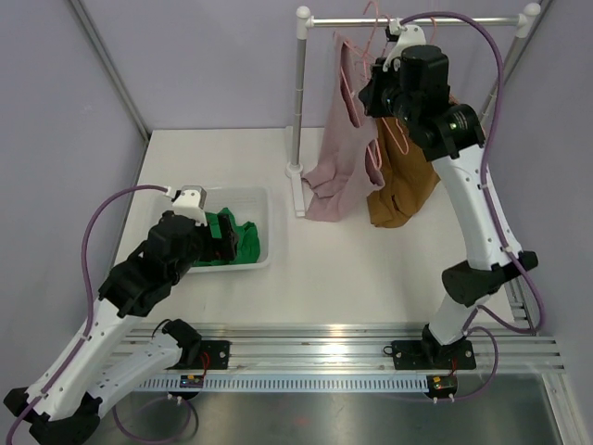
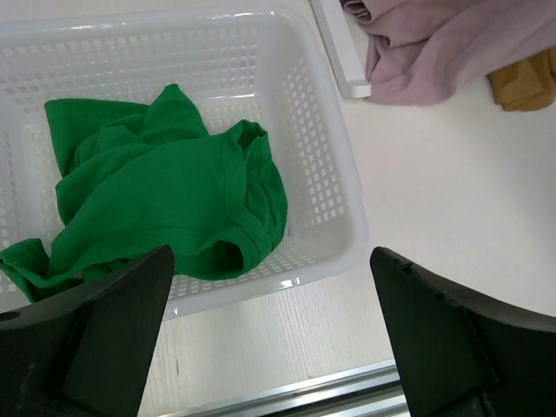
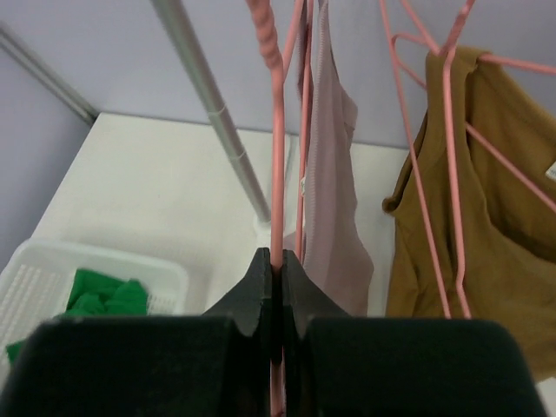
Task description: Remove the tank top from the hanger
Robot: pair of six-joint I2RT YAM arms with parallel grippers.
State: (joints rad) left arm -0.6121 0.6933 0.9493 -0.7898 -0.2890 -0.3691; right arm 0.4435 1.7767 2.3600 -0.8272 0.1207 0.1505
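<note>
A pale pink tank top [image 1: 338, 139] hangs from a pink hanger [image 3: 278, 130] on the rail [image 1: 417, 20] at the back; its hem rests on the table. In the right wrist view the tank top [image 3: 328, 174] hangs just right of the hanger bar. My right gripper [image 3: 278, 261] is shut on the pink hanger bar, high by the rail [image 1: 378, 93]. My left gripper [image 2: 271, 334] is open and empty, over the table just in front of the white basket [image 2: 343, 174].
A mustard-brown top [image 1: 403, 185] hangs on another pink hanger [image 3: 447, 130] right of the tank top. The white basket [image 1: 262, 199] at left holds a green garment [image 2: 165, 200]. The rack's upright post [image 1: 300, 102] and foot [image 2: 340, 52] stand beside the basket.
</note>
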